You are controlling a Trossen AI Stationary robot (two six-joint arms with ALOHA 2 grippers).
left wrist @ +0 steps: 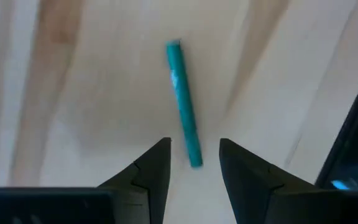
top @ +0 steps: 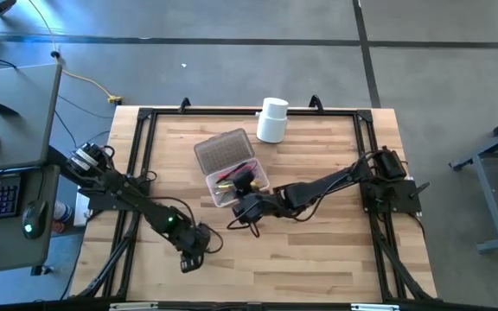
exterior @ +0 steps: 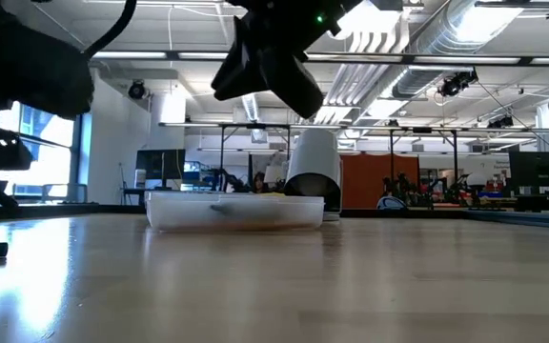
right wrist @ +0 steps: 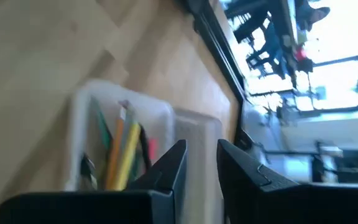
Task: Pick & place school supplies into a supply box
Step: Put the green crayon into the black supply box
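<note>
A teal pen [left wrist: 182, 99] lies flat on the wooden table. My left gripper [left wrist: 194, 152] is open above the pen's near end, one finger on each side, touching nothing; in the high view it [top: 193, 257] hangs over the table's near left part. The clear supply box [top: 236, 183] sits mid-table with its textured lid [top: 222, 149] hinged open toward the far side. Yellow, orange, green and pink pens [right wrist: 122, 152] lie inside. My right gripper [right wrist: 201, 158] is nearly closed, just off the box's near right corner [top: 247, 205].
A white cylindrical container [top: 272, 119] stands beyond the box near the far edge and shows behind the box [exterior: 236, 210] in the low view. A black frame [top: 141, 121] borders the table. Bare wood lies across the near and right parts.
</note>
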